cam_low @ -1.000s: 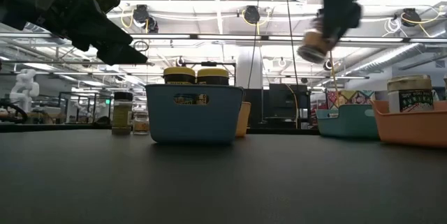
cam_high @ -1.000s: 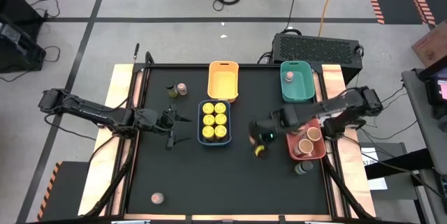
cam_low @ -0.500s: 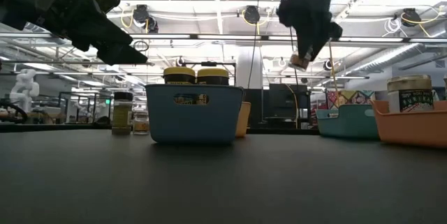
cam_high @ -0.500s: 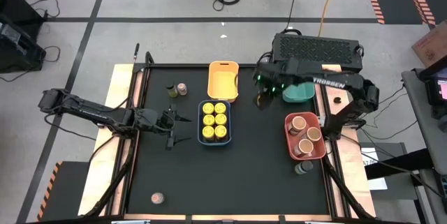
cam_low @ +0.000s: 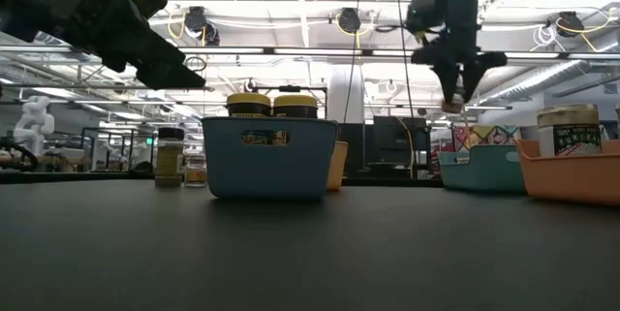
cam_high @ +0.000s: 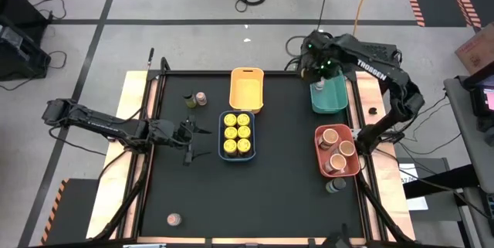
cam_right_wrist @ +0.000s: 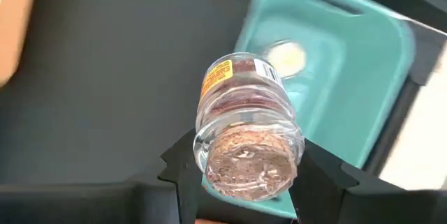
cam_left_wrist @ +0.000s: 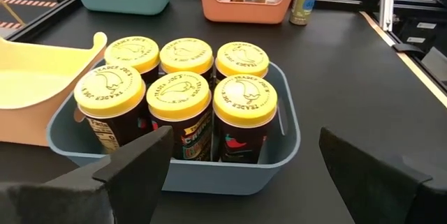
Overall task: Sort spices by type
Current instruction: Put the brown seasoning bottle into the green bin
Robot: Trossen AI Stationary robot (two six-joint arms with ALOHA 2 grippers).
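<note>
Overhead, right gripper (cam_high: 318, 69) sits at the far right of the table, above the far end of the green tray (cam_high: 330, 101). Its fingers (cam_right_wrist: 183, 175) pinch a small clear jar (cam_right_wrist: 246, 135) with a pinkish-brown cork-like lid, held up in the air. In the low view the same gripper (cam_low: 455, 93) hangs high, pointing down over that tray (cam_low: 480, 170). One jar with a pale lid (cam_right_wrist: 287, 56) already lies inside the green tray.

Left gripper (cam_high: 191, 140) hovers near the middle left, just left of the blue tray (cam_high: 222, 134), fingers (cam_left_wrist: 136, 165) spread wide with nothing between them.

Blue tray holds six yellow-lidded jars (cam_high: 237, 132), two columns of three, filling it; the left wrist view shows them upright and tightly packed (cam_left_wrist: 178, 88).

Yellow tray (cam_high: 246, 90) stands just beyond the blue one, touching or nearly so.

Red tray (cam_high: 323, 163) at the right edge carries three wider peach-topped tubs (cam_high: 337, 149). A dark-lidded jar (cam_high: 333, 185) stands on the table just near of it.

Two loose jars at far left: one dark-lidded (cam_high: 187, 100), one pinkish-brown (cam_high: 201, 97), side by side. One more pinkish-brown-lidded jar (cam_high: 174, 219) stands alone at the near left, well apart from everything.
</note>
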